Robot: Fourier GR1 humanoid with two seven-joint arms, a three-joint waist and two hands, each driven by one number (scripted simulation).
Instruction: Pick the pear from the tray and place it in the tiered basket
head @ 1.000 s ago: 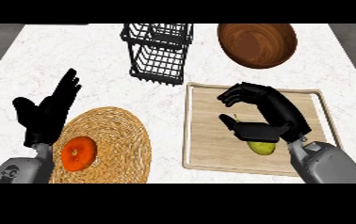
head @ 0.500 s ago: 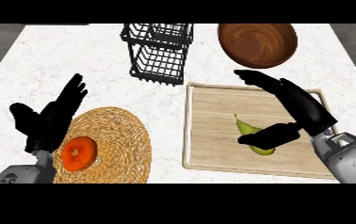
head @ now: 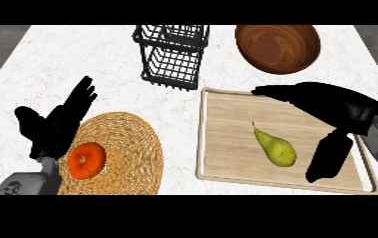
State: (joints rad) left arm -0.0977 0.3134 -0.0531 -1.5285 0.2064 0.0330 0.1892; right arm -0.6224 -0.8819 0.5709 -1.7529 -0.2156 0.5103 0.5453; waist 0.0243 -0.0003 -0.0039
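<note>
At far left, my left hand (head: 55, 124) rests open, fingers up, beside the woven mat (head: 125, 147) carrying an orange fruit (head: 86, 160). Tiered basket (head: 174, 54) stands at table back, centre. On the tray (head: 229, 127) the pear (head: 275, 147) lies flat, stem toward the basket, touched by nothing. My right hand (head: 332, 112) arches over it, released, thumb low at the pear's right. Judgement: light, rigid, smooth-skinned, likely to roll; I would pinch across the wide belly.
</note>
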